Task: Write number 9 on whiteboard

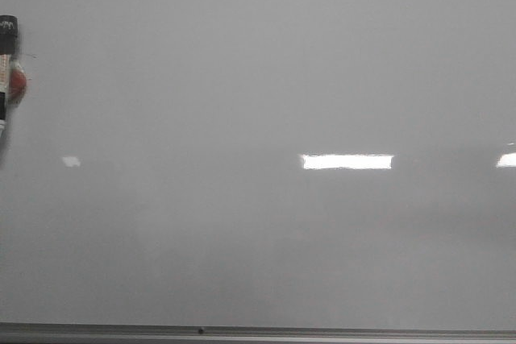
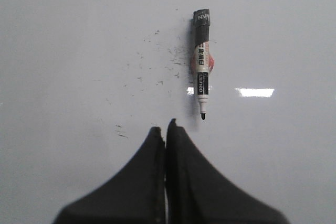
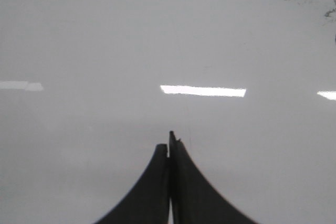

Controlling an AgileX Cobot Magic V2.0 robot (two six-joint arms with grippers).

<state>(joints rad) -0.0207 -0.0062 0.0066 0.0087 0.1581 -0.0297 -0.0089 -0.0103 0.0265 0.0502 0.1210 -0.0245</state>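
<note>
Black fingers of my left gripper (image 2: pixel 166 129) and right gripper (image 3: pixel 170 142) are pressed together, holding nothing. Marker (image 2: pixel 201 59) is stuck upright on the whiteboard; no 9 drawn yet.

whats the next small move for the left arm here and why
Probably open the left claw and ease it toward the marker. That claw is shut and empty, the marker is stuck uncapped on the whiteboard, apart from the fingers, and no 9 is drawn yet. The right claw is also shut and holds nothing.
</note>
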